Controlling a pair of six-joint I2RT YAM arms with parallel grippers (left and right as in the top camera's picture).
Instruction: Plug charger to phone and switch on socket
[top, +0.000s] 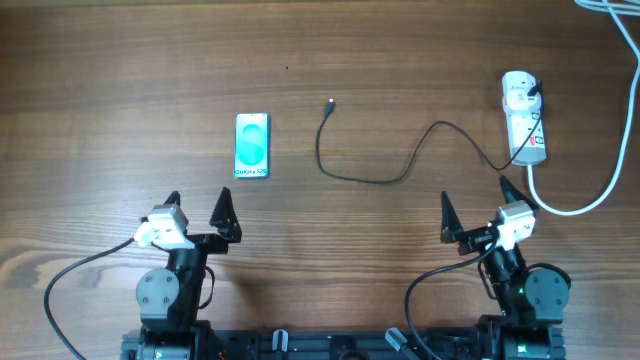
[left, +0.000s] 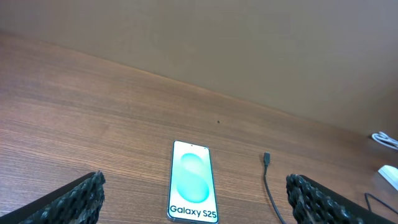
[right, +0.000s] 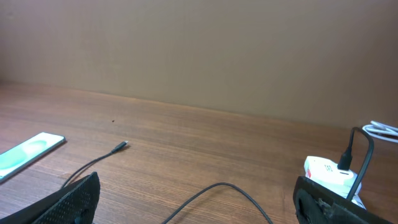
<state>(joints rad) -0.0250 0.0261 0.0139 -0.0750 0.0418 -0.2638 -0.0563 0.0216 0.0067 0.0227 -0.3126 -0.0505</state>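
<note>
The phone (top: 251, 146) lies flat on the table, turquoise screen up, "Galaxy S25" text at its near short edge; it also shows in the left wrist view (left: 192, 181) and the right wrist view (right: 28, 153). The charger, a thin black cable (top: 372, 176), curves from its free connector tip (top: 330, 102) to a black plug in the socket (top: 523, 117), a white power strip at the far right, also in the right wrist view (right: 329, 172). My left gripper (top: 198, 209) is open and empty near the phone's near edge. My right gripper (top: 473, 208) is open and empty near the socket.
A thick white cord (top: 600, 195) loops from the socket along the table's right edge and off the top right corner. A plain wall stands behind the table's far edge.
</note>
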